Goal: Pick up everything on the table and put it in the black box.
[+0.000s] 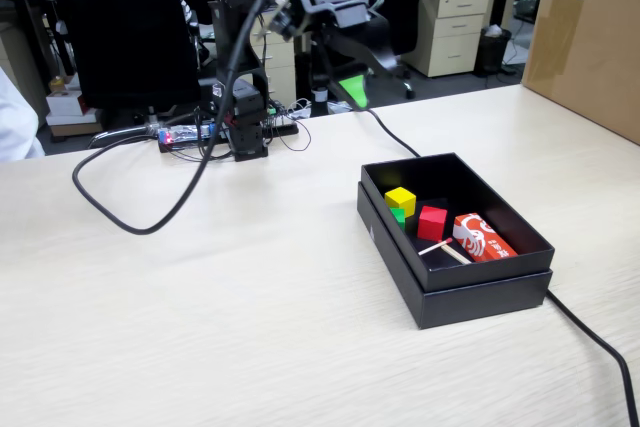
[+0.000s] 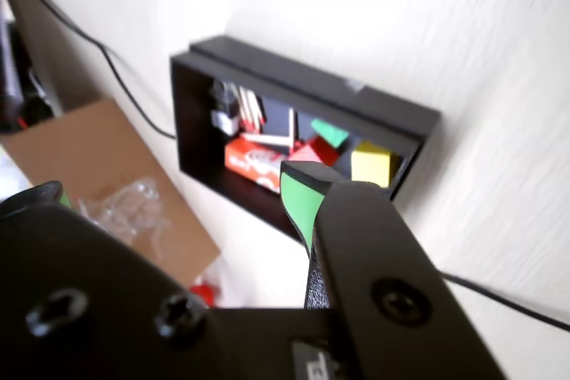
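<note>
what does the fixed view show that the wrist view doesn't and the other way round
Only the fixed view shows the whole arm raised behind the table, its base and the office chairs beyond. Only the wrist view shows a green-padded finger up close, plus a crumpled clear plastic bag on brown cardboard. Both show the black box holding the yellow cube, green cube, red cube and the red-and-white packet.

arm point(image 1: 262, 37): matte black plastic links, boxy black servos | base: black block at far edge of worktop point(image 1: 200, 327), thin wires, small red light | cable: thick black, loops over worktop | gripper point(image 2: 298, 198): black jaws, green pad on tip, cross-head screws
</note>
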You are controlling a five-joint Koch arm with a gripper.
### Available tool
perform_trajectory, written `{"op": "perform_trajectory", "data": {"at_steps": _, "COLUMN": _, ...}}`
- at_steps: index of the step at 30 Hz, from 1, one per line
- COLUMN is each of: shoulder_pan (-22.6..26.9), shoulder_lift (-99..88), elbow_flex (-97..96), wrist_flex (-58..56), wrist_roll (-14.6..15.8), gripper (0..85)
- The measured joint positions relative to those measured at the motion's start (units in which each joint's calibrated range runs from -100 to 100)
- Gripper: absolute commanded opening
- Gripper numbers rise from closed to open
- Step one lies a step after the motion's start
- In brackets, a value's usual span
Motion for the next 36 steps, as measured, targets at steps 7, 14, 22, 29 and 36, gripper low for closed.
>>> {"op": "perform_trajectory", "data": {"at_steps": 7, "shoulder_pan": -5.2, "shoulder_lift": -19.2, "elbow_flex": -14.9, "wrist_flex": 0.9, "wrist_roll": -2.5, "gripper": 48.3}}
{"op": "perform_trajectory", "data": {"at_steps": 14, "shoulder_pan": -6.8, "shoulder_lift": -43.4, "elbow_flex": -45.7, "wrist_flex": 14.9, "wrist_roll": -5.4, "gripper": 48.3}}
{"op": "perform_trajectory", "data": {"at_steps": 22, "shoulder_pan": -6.3, "shoulder_lift": -54.5, "elbow_flex": -62.2, "wrist_flex": 21.1, "wrist_roll": -5.5, "gripper": 52.1}}
{"op": "perform_trajectory", "data": {"at_steps": 29, "shoulder_pan": -7.7, "shoulder_lift": -54.8, "elbow_flex": -79.1, "wrist_flex": 33.8, "wrist_roll": -6.4, "gripper": 52.1}}
{"op": "perform_trajectory", "data": {"at_steps": 36, "shoulder_pan": -8.4, "shoulder_lift": -54.8, "elbow_flex": -96.1, "wrist_flex": 51.6, "wrist_roll": -7.1, "gripper": 52.1}}
